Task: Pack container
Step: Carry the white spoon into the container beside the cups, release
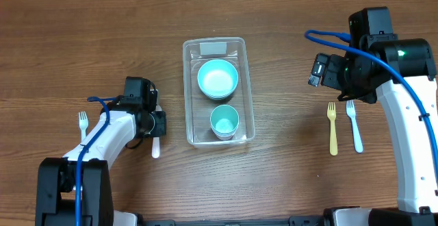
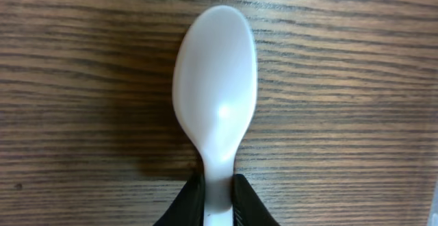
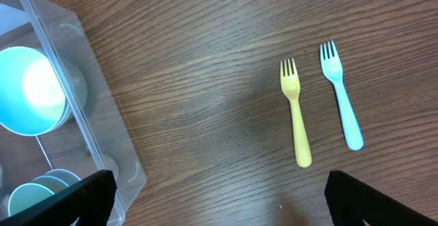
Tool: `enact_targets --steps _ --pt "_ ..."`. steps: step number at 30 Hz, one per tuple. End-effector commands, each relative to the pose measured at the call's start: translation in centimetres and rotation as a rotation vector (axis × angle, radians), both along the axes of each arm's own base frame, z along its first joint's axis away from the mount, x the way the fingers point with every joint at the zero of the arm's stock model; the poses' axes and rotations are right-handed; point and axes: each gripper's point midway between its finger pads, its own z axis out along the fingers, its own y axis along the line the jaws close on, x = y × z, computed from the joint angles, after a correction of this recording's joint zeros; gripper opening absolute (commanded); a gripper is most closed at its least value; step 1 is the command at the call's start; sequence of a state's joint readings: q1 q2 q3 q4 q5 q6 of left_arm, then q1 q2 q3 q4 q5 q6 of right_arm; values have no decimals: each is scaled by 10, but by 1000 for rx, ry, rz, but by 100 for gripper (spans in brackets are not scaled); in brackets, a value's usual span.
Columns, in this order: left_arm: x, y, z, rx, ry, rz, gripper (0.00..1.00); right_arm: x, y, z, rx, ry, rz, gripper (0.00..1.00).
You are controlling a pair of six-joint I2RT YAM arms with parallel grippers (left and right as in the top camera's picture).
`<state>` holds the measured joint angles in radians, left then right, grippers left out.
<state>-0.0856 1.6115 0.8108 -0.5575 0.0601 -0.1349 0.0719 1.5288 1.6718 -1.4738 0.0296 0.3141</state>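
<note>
Container [image 1: 245, 82] sits between white spoon [image 1: 155, 147] and yellow fork [image 1: 333, 133], both apart

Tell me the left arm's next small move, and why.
Probably lift straight up a little. The left hand is shut on the neck of the white spoon, which appears to lie on the table. The container, holding a bowl and a cup, stands to its right, so the spoon must clear its wall.
</note>
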Motion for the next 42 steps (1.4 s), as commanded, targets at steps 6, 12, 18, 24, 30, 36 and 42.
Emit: enact_targets --steps 6,12,18,24,30,36,42 --pt "0 -4 -1 -22 0 -2 4 2 -2 13 -3 -48 -6 100" --pt "8 -5 7 -29 -16 17 4 2 -2 13 -2 -48 -6 100" --pt "30 -8 44 -39 -32 18 4 2 -2 13 -3 -48 -6 100" --pt "50 -13 92 -49 -65 9 4 2 -2 13 -2 -48 -6 100" --pt "53 -19 107 -62 -62 45 4 2 -2 13 -2 -48 -6 100" --pt "17 -12 53 -21 48 154 41 2 -2 13 -2 -48 -6 100" --pt "-7 -6 16 -31 93 283 55 2 -2 13 -3 -48 -6 100"
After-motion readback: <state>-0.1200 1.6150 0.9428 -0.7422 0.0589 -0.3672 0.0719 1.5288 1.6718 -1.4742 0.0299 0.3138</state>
